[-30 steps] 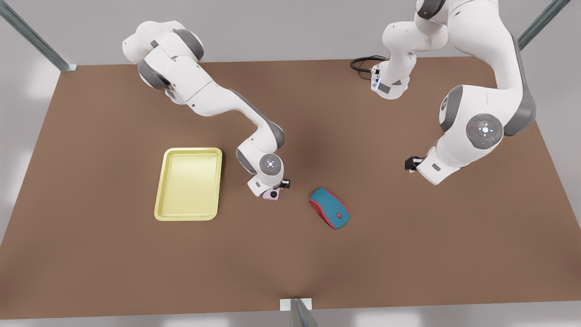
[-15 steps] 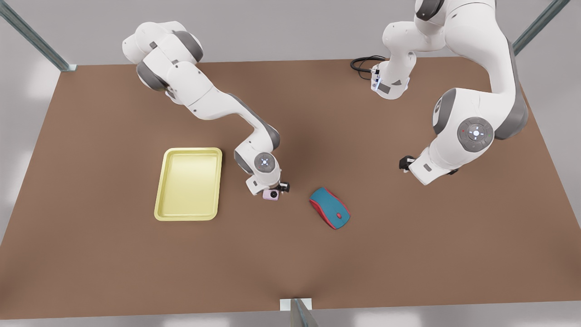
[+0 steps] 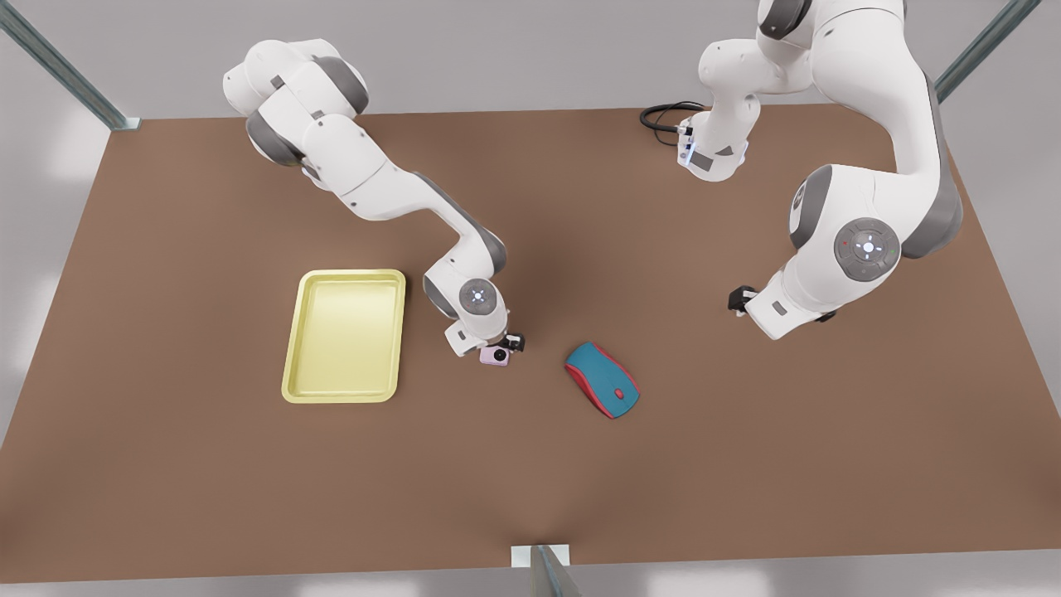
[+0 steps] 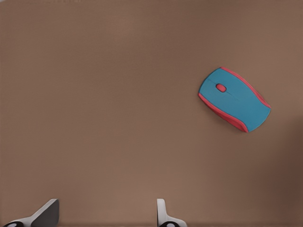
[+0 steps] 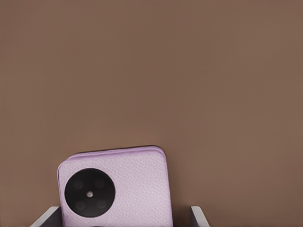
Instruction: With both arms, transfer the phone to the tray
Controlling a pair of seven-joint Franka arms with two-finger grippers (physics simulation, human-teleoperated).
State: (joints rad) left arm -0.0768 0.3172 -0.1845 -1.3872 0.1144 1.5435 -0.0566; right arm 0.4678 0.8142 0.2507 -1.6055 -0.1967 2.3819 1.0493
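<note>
Right gripper [image 3: 497, 346] straddles small pale pink square phone [image 3: 496, 356], fingers apart, just beside pale yellow tray [image 3: 344, 396]; left gripper [image 3: 736, 300] waits spread, far side.

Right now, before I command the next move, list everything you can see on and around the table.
phone: one, pale pink, between the tray and the mouse, under the right gripper.
tray: one, pale yellow, on the front view's left.
mouse: one, teal and red, to the front view's right of the phone.
cable: one, black, coiled at the far table edge.
table: one, brown.
right gripper: black, fingers either side of the phone.
left gripper: black, open, waiting over bare table, front view's right.
</note>
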